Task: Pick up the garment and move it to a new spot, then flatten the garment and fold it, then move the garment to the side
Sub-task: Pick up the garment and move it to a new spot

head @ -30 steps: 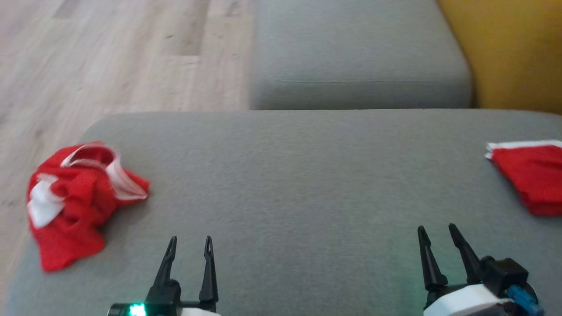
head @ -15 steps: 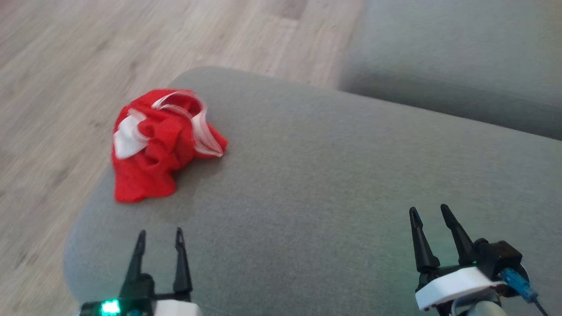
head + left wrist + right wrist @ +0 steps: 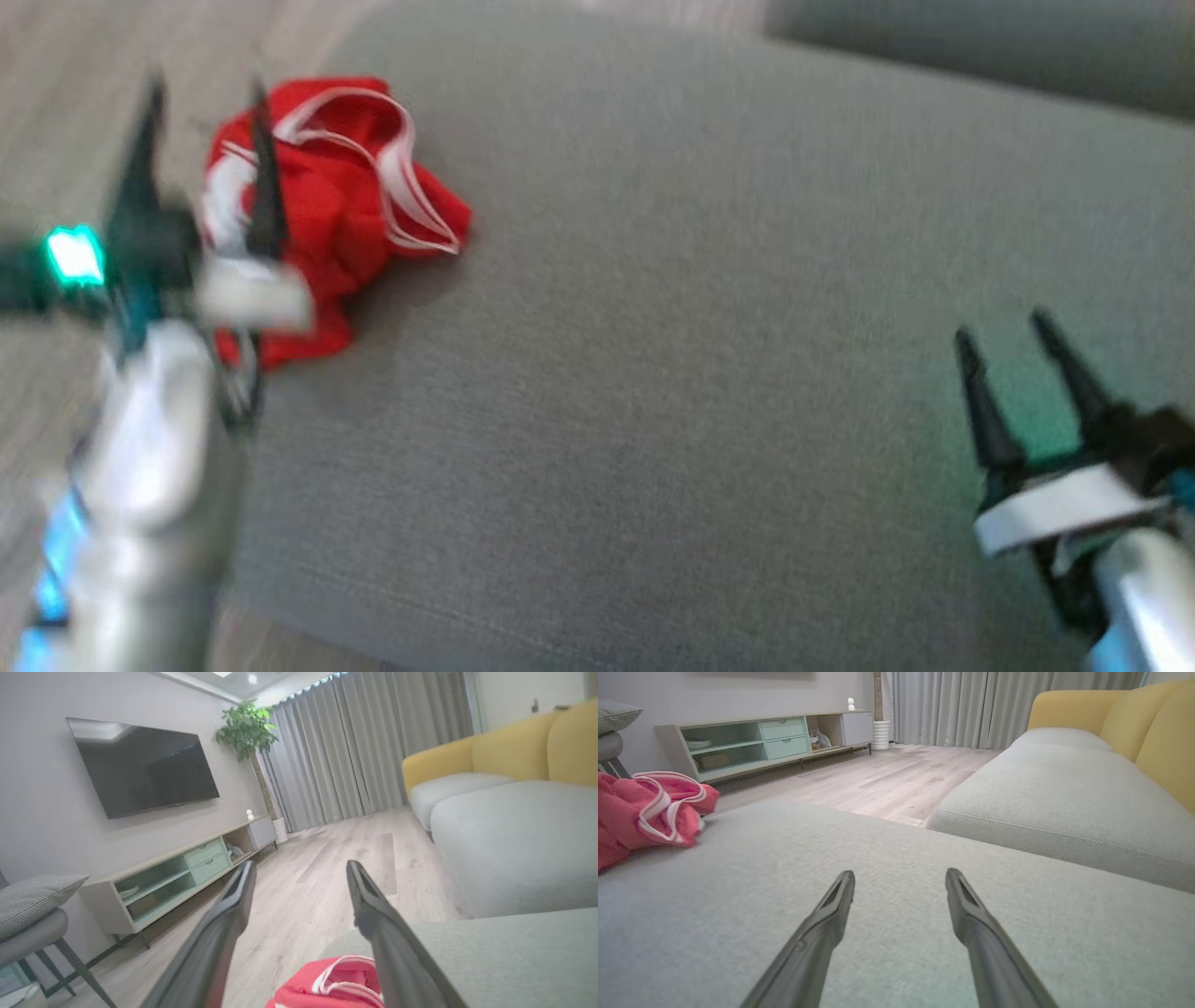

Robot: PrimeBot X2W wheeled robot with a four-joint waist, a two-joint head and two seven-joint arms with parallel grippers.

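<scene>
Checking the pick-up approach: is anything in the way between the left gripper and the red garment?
Nothing visible stands between them. The left gripper, jaws open, hangs right by the red garment, which lies crumpled near the corner of the grey cushion, with just cushion fabric beside it.

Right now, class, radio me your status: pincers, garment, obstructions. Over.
Left pincer open at the crumpled red-and-white garment, not gripping. Right pincer open, holding nothing. Garment near the grey cushion corner. Nothing blocking.
</scene>
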